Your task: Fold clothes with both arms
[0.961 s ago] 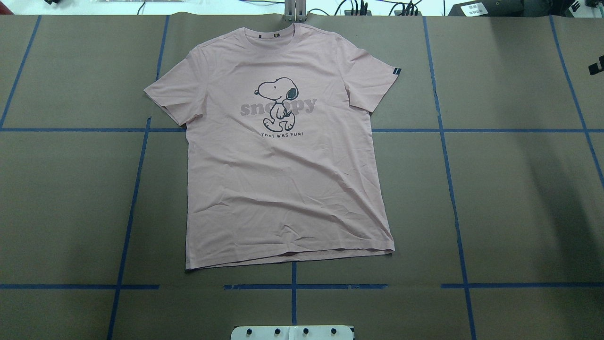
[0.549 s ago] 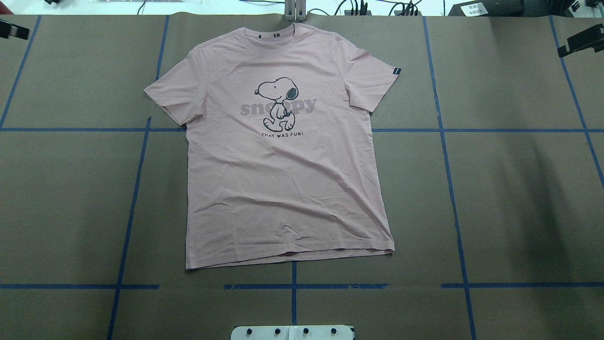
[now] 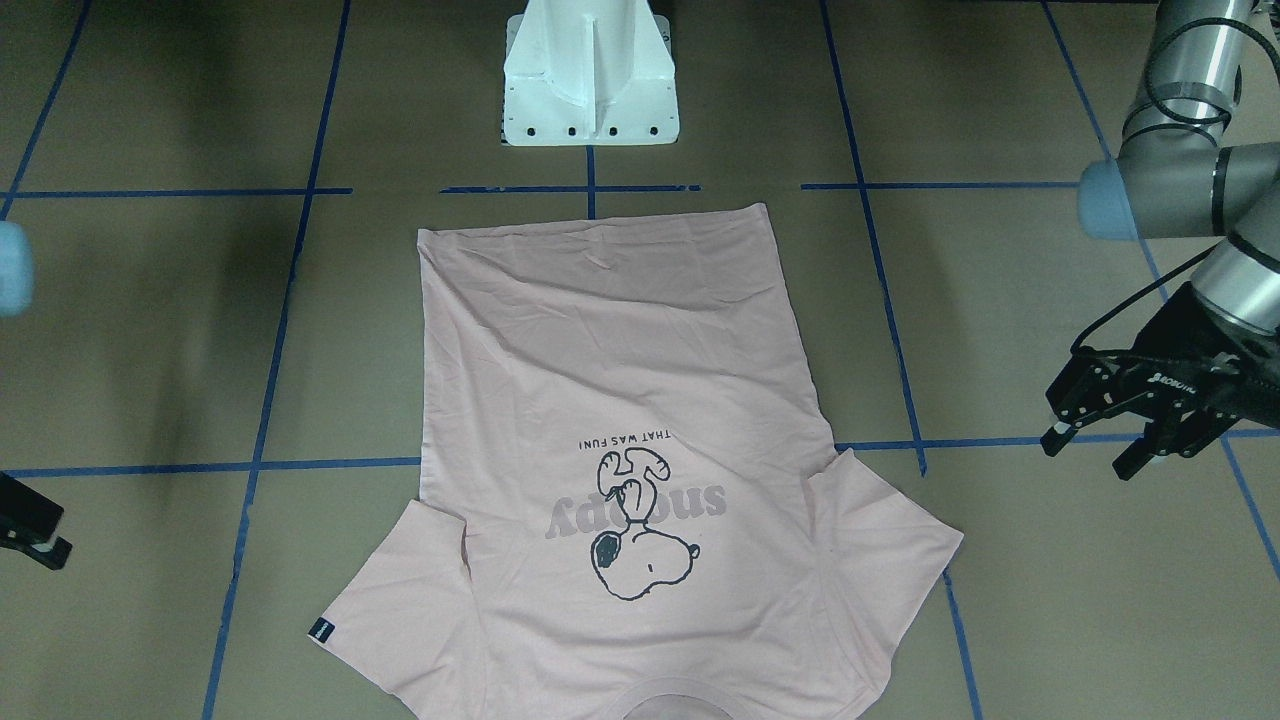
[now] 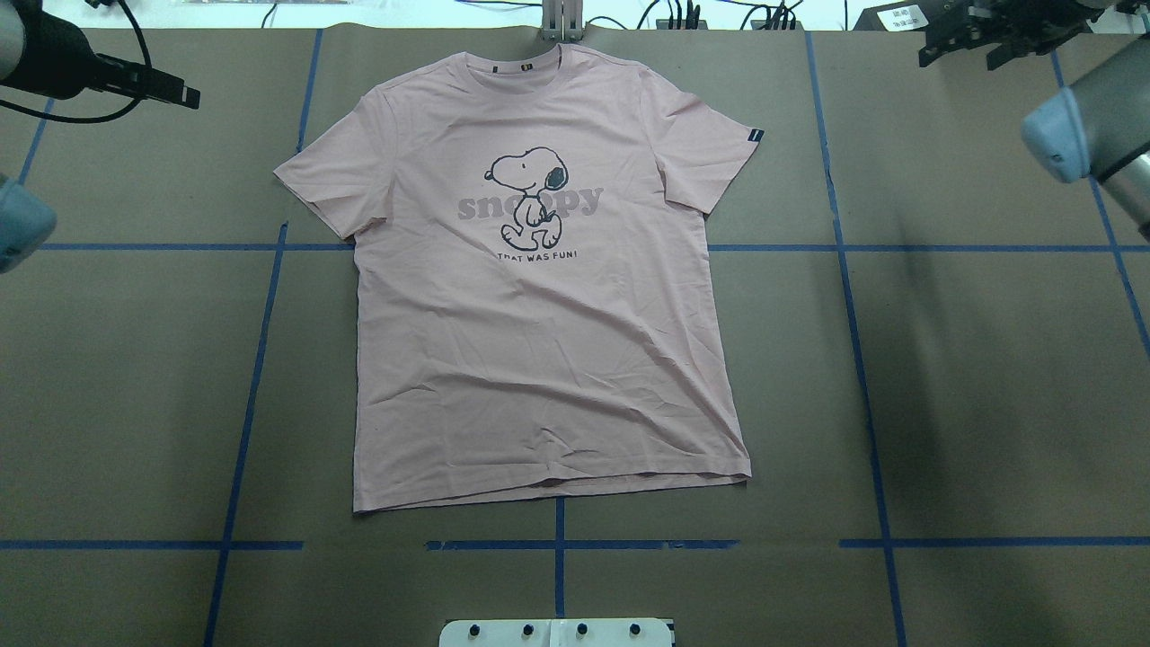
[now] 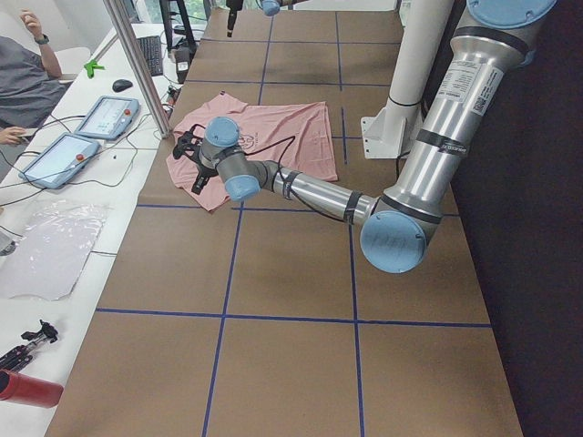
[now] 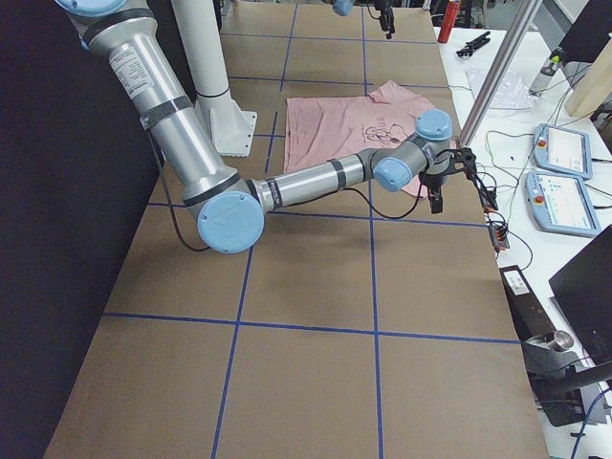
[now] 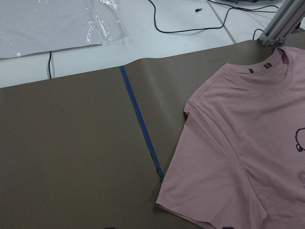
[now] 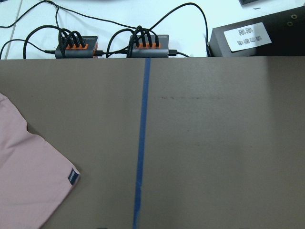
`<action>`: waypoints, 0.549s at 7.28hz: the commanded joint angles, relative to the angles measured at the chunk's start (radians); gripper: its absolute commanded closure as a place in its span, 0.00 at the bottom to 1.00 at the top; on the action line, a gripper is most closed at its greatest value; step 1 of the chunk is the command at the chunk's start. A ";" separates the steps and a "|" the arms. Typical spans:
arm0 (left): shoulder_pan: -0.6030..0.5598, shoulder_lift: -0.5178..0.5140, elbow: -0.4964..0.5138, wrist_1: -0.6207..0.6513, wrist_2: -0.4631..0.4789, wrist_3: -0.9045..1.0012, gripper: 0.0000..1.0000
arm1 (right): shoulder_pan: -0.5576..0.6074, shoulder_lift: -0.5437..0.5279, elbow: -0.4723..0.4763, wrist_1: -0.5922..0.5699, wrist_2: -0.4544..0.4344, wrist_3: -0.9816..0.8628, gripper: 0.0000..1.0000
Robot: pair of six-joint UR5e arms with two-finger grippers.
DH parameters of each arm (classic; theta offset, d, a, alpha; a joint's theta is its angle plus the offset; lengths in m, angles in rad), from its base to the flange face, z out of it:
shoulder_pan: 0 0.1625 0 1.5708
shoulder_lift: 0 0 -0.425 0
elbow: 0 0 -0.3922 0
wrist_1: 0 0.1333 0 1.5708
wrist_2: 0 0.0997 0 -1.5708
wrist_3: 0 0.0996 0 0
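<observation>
The pale pink T-shirt [image 4: 539, 359] lies flat and face up on the brown table, with its collar at the far edge, the cartoon dog [image 4: 530, 198] on the chest and the hem near the robot. My left gripper [image 3: 1087, 458] is open and empty, hovering off the shirt's left sleeve [image 7: 190, 200]; in the overhead view it [image 4: 184, 94] sits at the far left. My right gripper [image 4: 961, 56] looks open and empty at the far right corner, well away from the sleeve with the black tag [image 8: 72, 176]. Neither gripper touches the shirt.
The white pedestal [image 3: 590, 80] stands at the near edge behind the hem. Blue tape lines [image 4: 853, 359] cross the table. A metal post [image 4: 561, 22], cabled power hubs [image 8: 76, 45] and a black box [image 8: 257, 36] line the far edge. Tablets [image 5: 105, 114] lie beside an operator.
Both arms have swung in from the sides of the overhead view, and their grippers now sit further inward along the far edge. The shirt has not moved.
</observation>
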 commanded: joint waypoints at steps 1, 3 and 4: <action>0.010 -0.019 0.017 0.001 0.016 -0.006 0.21 | -0.120 0.104 -0.121 0.112 -0.136 0.198 0.10; 0.012 -0.021 0.017 0.000 0.016 -0.007 0.20 | -0.217 0.178 -0.246 0.213 -0.264 0.311 0.17; 0.013 -0.021 0.017 0.000 0.016 -0.007 0.20 | -0.245 0.178 -0.286 0.284 -0.288 0.337 0.24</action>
